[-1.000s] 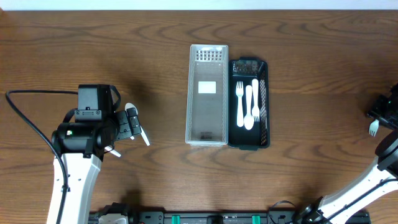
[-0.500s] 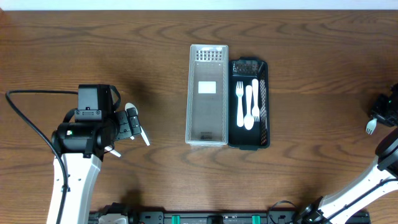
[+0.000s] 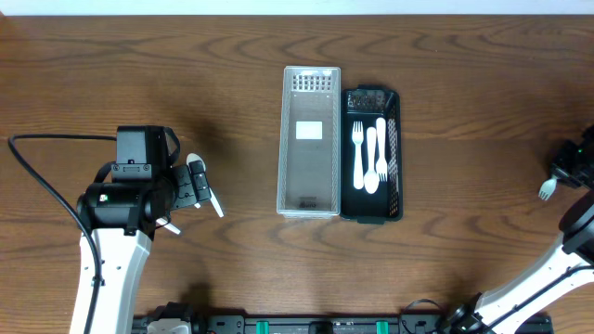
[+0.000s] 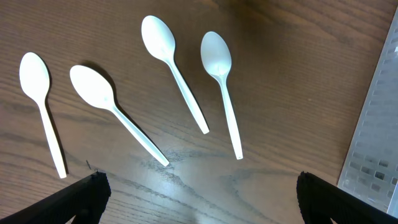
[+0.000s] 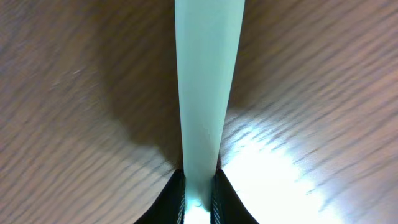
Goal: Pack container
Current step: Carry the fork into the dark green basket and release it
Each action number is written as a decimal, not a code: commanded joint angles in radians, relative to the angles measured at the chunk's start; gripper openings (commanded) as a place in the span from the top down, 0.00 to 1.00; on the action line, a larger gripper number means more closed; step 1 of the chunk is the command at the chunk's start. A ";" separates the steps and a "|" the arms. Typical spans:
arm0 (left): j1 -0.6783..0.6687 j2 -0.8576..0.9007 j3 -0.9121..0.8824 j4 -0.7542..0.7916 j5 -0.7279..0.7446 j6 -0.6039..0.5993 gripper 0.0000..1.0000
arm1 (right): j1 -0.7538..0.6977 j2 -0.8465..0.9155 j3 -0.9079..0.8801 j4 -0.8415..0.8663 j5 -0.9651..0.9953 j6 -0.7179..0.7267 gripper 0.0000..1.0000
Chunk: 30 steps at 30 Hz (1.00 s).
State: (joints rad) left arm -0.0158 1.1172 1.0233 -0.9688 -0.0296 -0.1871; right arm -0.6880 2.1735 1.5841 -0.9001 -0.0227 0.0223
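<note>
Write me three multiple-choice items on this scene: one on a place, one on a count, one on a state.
1. Where does the black tray lie, relative to the clear container?
A. On its right
B. On its left
C. Inside it

2. How many white spoons show in the left wrist view?
A. Two
B. Four
C. Six

3. The right hand is:
A. open and empty
B. shut on a white fork
C. shut on a cup

Answers:
1 A: the overhead view shows the tray beside the container's right wall.
2 B: four show there.
3 B: the right wrist view shows the handle pinched between the fingers.
</note>
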 commanded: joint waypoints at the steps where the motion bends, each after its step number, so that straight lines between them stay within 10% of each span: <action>1: 0.004 0.000 0.012 -0.003 -0.004 -0.010 0.02 | 0.085 -0.103 0.024 -0.011 -0.012 0.033 0.96; 14: 0.004 0.000 0.012 -0.023 -0.004 -0.010 0.02 | 0.635 -0.536 0.026 -0.174 -0.012 0.198 0.95; 30: 0.004 0.000 0.012 -0.026 -0.004 -0.010 0.02 | 1.051 -0.293 0.020 -0.218 -0.012 0.324 0.95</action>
State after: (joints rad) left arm -0.0158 1.1172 1.0233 -0.9905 -0.0296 -0.1871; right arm 0.3443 1.8244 1.6142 -1.1110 -0.0380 0.3035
